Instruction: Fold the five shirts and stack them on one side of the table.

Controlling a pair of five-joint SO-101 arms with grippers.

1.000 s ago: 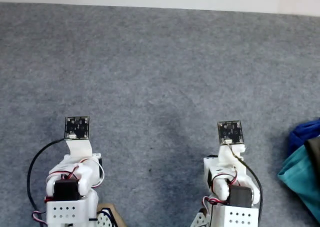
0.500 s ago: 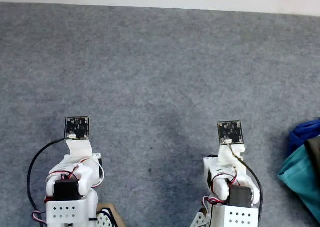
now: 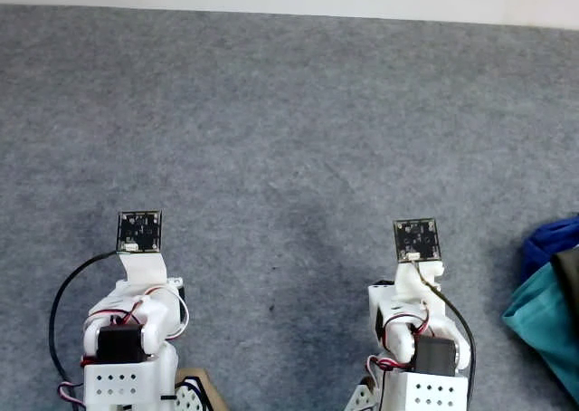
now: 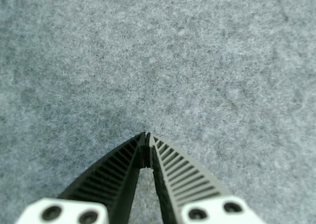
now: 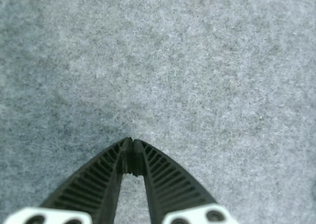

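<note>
Unchanged since the earlier frames, both arms sit drawn back at the near edge of the grey worktop (image 3: pixel 289 139). The left end effector (image 4: pixel 147 138) and the right end effector (image 5: pixel 132 142) are each pressed together. The shirts (image 3: pixel 547 302) lie heaped at the worktop's right edge, near the right arm.

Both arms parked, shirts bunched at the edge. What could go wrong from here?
The blue shirt, teal shirt and a dark garment overlap in a heap, so one grab may lift several.
The heap runs past the high view's edge, so reach to it is uncertain.
The left hand and right hand are shut and must open before any grasp.
</note>
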